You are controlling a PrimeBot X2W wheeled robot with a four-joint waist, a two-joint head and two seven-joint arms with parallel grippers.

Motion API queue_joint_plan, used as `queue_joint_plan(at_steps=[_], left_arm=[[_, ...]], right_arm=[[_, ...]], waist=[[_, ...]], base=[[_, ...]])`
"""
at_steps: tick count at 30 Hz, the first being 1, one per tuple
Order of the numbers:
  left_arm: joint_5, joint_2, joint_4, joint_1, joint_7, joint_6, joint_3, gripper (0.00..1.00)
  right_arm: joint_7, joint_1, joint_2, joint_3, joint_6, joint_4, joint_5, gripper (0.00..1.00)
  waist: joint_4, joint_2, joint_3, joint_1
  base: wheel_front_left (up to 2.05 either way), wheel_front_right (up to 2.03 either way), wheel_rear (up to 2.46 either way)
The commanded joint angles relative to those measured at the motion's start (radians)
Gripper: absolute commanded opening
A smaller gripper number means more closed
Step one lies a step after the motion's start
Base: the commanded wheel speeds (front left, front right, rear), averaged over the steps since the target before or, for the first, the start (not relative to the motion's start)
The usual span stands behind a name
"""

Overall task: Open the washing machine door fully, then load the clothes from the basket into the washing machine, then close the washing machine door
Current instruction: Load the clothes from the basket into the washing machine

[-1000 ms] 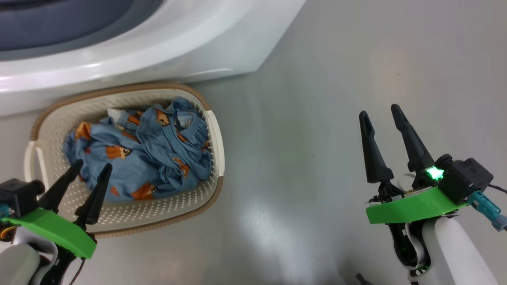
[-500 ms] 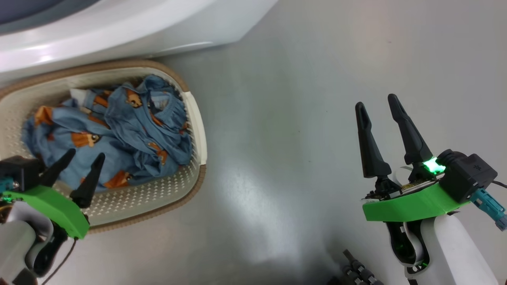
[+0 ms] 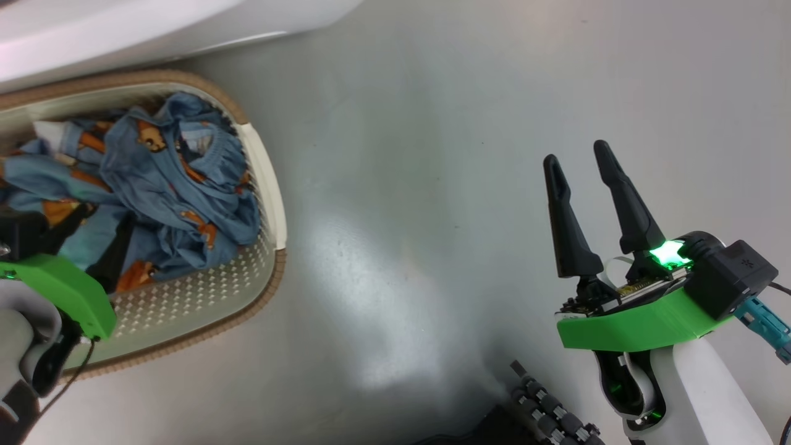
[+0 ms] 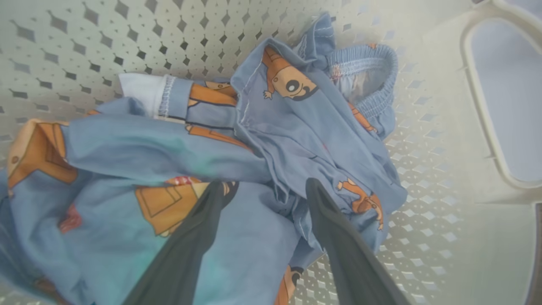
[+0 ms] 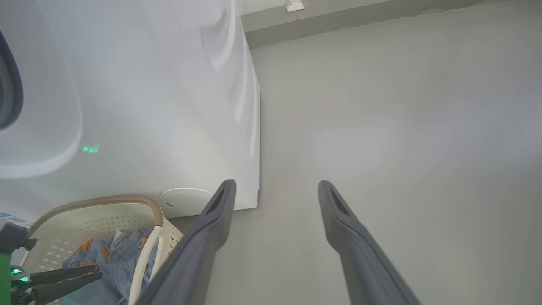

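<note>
Two grippers are open at this moment, and neither holds anything. The left gripper (image 4: 269, 186) is low inside the basket (image 3: 264, 185), with its two fingers spread apart and pointing down into the clothes (image 4: 271, 140). The tips seem to be at the fabric, one on each side of a raised fold, but it is not possible to say for sure that they touch it. The clothes lie directly ahead of these fingers, so the coming move is probably only a short push down and then a closing of the fingers. The bundle is crumpled and stretches along the length of the basket, with an elastic waistband at its far end near the side handle. All the clothes are in the basket, which stands on the floor (image 3: 432, 185) just beside the white front of the washing machine (image 5: 169, 106). The right gripper (image 3: 576, 153) hangs over the bare floor, well apart from the basket, its fingers also wide apart. The left arm is clearly the nearer one, so the pick-up belongs to it.
</note>
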Motion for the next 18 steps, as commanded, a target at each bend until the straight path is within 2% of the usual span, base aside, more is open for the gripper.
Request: queue_joint_plan(at_steps=[1,8,18], left_arm=[[-0.008,0.039,0.010,-0.007,-0.006,0.005,0.014,1.00],[-0.069,0.051,0.053,-0.060,0.008,0.005,-0.031,1.00],[-0.143,0.071,0.051,-0.111,0.105,0.005,-0.104,1.00]], right_arm=[[-0.008,0.018,-0.003,0.024,0.006,-0.026,0.004,1.00],[-0.008,0.035,-0.003,0.035,0.006,-0.049,0.015,1.00],[-0.008,0.049,-0.003,0.046,0.006,-0.067,0.015,1.00]], waist=[[-0.019,0.0000,0.018,0.0000],[-0.049,0.0000,0.047,0.0000],[-0.066,0.0000,0.063,0.0000]], base=[[0.00,0.00,0.00],[0.00,0.00,0.00],[0.00,0.00,0.00]])
